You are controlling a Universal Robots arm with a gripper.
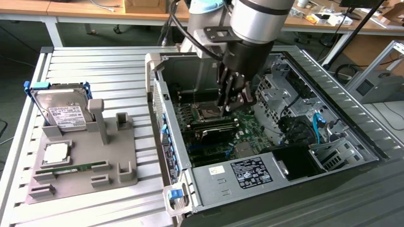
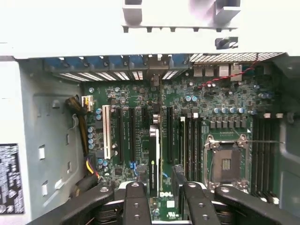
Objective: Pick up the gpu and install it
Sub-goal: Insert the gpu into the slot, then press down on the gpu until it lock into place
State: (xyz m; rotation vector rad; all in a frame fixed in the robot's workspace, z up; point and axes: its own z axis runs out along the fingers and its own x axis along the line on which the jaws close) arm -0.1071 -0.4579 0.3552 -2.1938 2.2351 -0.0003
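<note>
End effector (image 1: 233, 104) is down inside the open PC case (image 1: 189, 184), upper centre of the exterior frame. Its fingers (image 2: 136, 201) are spread apart, one on each side of the gpu (image 2: 155, 159). The gpu stands edge-on between them among the expansion slots of the motherboard (image 2: 122, 98), a few slots over from the white slot (image 2: 106, 131) and on the near side of the CPU socket (image 2: 226, 161). A gap shows between the card and one finger; contact with the other can't be told, nor whether the card is fully seated. Nearest in the exterior view, lower centre, is the power supply (image 1: 249, 172) with a black label. At lower left a grey parts tray (image 1: 120, 161) sits on the slatted tabletop (image 1: 107, 61). It holds a green memory stick (image 1: 79, 168), then a CPU chip (image 1: 56, 153), then further back a hard drive (image 1: 65, 113) with a white label, leaning at mid left. Wooden benches (image 1: 82, 7) run along the top edge.
</note>
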